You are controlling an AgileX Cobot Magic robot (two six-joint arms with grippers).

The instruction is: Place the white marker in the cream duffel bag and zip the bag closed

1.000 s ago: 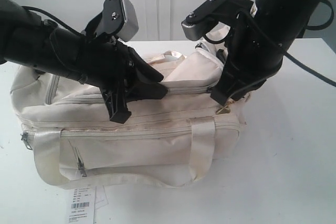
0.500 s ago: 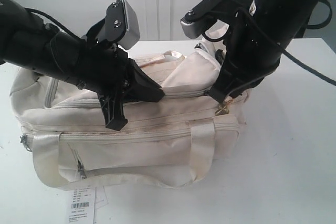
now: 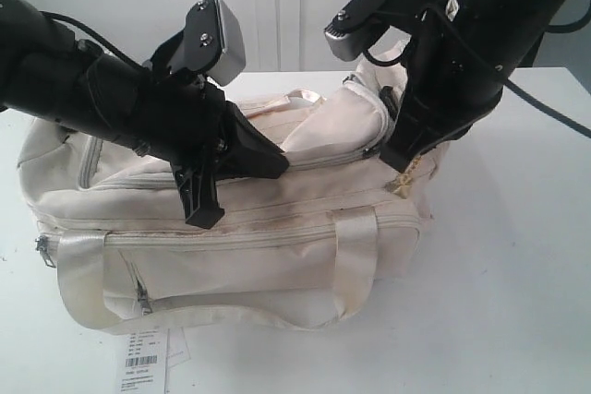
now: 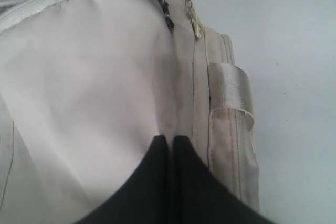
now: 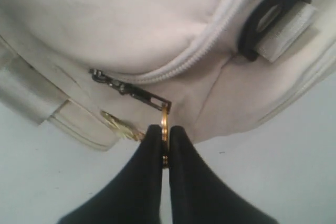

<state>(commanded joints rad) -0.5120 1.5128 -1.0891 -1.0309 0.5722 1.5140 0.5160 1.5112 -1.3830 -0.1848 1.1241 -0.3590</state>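
The cream duffel bag (image 3: 259,256) lies on its side on the white table, its top opening partly gaping under a raised flap (image 3: 337,122). My left gripper (image 3: 282,161) is shut on nothing, resting against the bag's fabric (image 4: 94,77) beside the zip line, its tips (image 4: 171,139) meeting on a crease. My right gripper (image 3: 399,173) is shut on the gold zipper pull ring (image 5: 165,121) at the bag's right end, just behind the dark slider (image 5: 128,88). A small gold tag (image 5: 121,126) dangles beside it. The white marker is out of view.
A white paper barcode tag (image 3: 143,357) pokes out under the bag's front. A cream webbing handle (image 3: 355,256) and a front pocket zip (image 3: 143,297) face the camera. A black strap ring (image 5: 268,19) sits at the bag's end. Bare table lies to the right.
My right gripper has pulled the zipper ring slightly up and right, lifting the bag's right end and flap. My left gripper stayed in place, still resting against the fabric.
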